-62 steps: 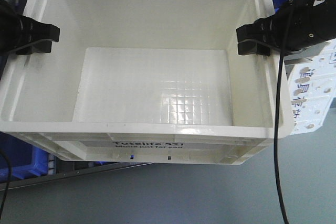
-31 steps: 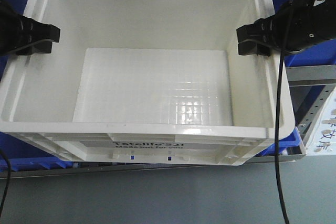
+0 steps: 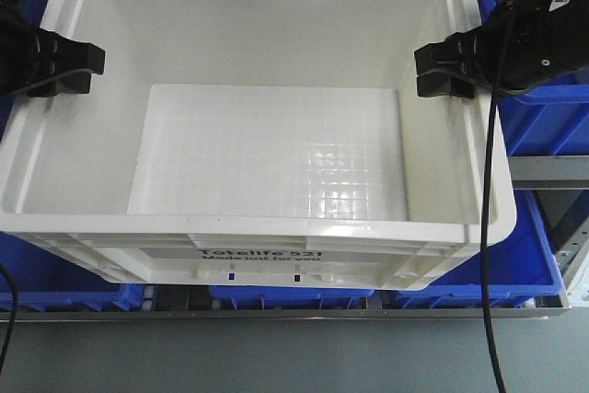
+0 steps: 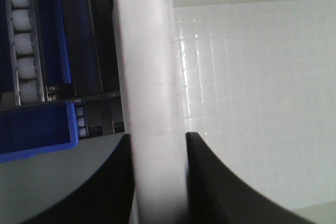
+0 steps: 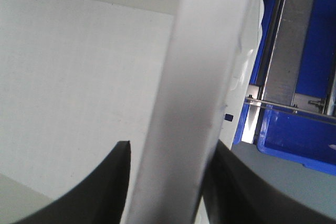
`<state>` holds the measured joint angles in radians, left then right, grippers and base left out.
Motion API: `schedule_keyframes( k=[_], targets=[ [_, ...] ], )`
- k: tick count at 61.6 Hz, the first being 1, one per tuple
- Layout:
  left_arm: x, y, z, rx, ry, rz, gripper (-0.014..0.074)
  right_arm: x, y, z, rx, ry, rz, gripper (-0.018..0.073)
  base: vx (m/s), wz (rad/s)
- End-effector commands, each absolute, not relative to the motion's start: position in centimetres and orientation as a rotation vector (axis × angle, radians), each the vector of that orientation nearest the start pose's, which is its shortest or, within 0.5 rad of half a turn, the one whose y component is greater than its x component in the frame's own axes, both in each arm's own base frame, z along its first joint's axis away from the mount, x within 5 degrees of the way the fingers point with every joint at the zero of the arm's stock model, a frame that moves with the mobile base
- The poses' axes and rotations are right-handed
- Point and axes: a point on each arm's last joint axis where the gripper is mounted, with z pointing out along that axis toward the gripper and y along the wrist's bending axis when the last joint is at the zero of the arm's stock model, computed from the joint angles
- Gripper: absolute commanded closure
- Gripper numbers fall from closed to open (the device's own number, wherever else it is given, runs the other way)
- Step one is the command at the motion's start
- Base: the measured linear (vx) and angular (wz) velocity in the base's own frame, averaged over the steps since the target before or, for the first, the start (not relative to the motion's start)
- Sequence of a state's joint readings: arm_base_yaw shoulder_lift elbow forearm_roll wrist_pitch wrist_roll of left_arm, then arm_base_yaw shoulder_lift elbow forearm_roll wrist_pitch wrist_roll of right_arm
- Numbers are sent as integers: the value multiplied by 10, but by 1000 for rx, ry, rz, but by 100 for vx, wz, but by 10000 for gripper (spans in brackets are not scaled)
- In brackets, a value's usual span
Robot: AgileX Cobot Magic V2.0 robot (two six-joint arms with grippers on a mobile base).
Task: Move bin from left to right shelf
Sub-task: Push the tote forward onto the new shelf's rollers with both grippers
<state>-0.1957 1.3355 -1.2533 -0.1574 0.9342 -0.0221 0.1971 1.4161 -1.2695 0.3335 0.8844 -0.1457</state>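
Left gripper [image 3: 81, 72] closed on the left rim of the bin [image 3: 267, 34], with one finger inside the wall and one outside, as the left wrist view shows. Right gripper [image 3: 434, 72] clamped in the same way on the opposite rim. The white bin spans the gap between the two grippers, open top upward, with its printed side toward the front camera. A black cable [image 3: 485, 227] runs down from the right arm across the bin's right wall. Outward of the right gripper, blue bins [image 3: 543, 117] sit on a metal shelf rail [image 3: 543, 172]. More blue bins lie beneath the white bin, with grey floor [image 3: 276, 361] nearest the camera.
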Motion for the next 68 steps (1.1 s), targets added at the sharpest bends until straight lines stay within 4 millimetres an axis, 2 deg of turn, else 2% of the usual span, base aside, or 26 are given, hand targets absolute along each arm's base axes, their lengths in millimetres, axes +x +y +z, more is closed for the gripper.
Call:
schedule_keyframes(
  k=[1, 68],
  targets=[
    [265, -68, 389, 157, 2317, -333, 601, 286, 80, 376, -268, 2306, 431, 564, 19, 2],
    [265, -68, 389, 157, 2317, -333, 601, 286, 80, 376, -267, 2305, 431, 564, 20, -1]
  ],
)
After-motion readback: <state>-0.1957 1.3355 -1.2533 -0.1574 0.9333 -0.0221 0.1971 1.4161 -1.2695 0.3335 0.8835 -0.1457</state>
